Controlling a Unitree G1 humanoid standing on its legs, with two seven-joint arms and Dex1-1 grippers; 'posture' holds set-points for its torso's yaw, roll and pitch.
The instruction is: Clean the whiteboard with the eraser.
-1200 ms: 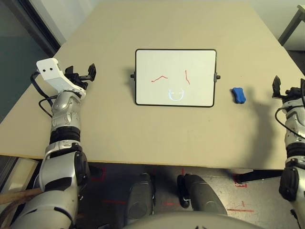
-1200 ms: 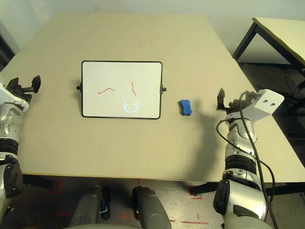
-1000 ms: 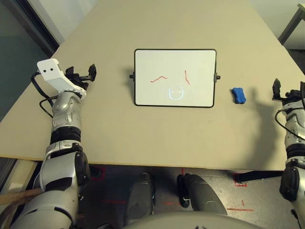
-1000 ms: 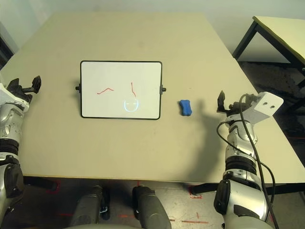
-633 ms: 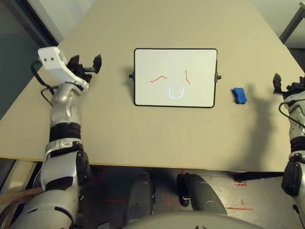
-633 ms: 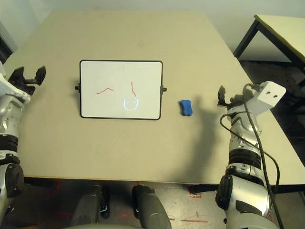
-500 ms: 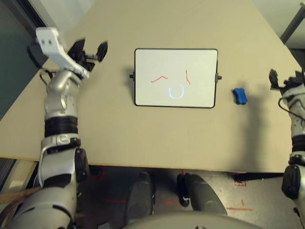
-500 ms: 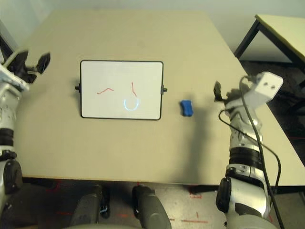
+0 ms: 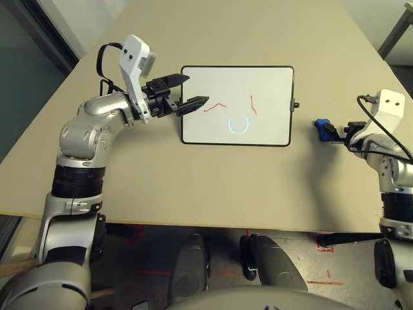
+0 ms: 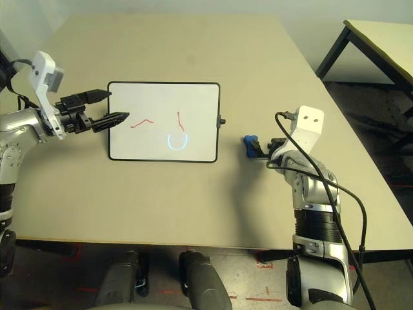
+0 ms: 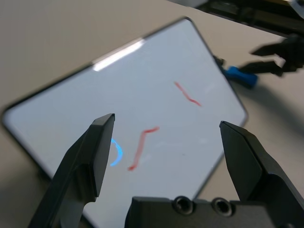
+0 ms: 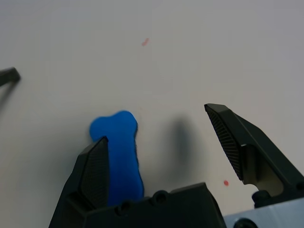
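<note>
The whiteboard (image 9: 237,90) lies flat mid-table, black-framed, with two red strokes and a blue circle (image 9: 239,125) on it. My left gripper (image 9: 195,89) hangs open over the board's left edge; in the left wrist view its fingers (image 11: 95,152) frame the red strokes and nothing is between them. The small blue eraser (image 9: 320,126) lies on the table right of the board. My right gripper (image 10: 258,147) is open right at it. In the right wrist view the eraser (image 12: 118,152) sits close against one finger (image 12: 97,171), with a wide gap to the other.
The beige table (image 9: 193,174) has bare room in front of and behind the board. A second table (image 10: 381,45) stands off to the back right. The right gripper (image 11: 273,57) and the eraser (image 11: 240,76) also show in the left wrist view.
My left arm has swung in from the table's left side to over the board's left edge. My right arm has come in from the right edge to the eraser. Board and eraser lie as before.
</note>
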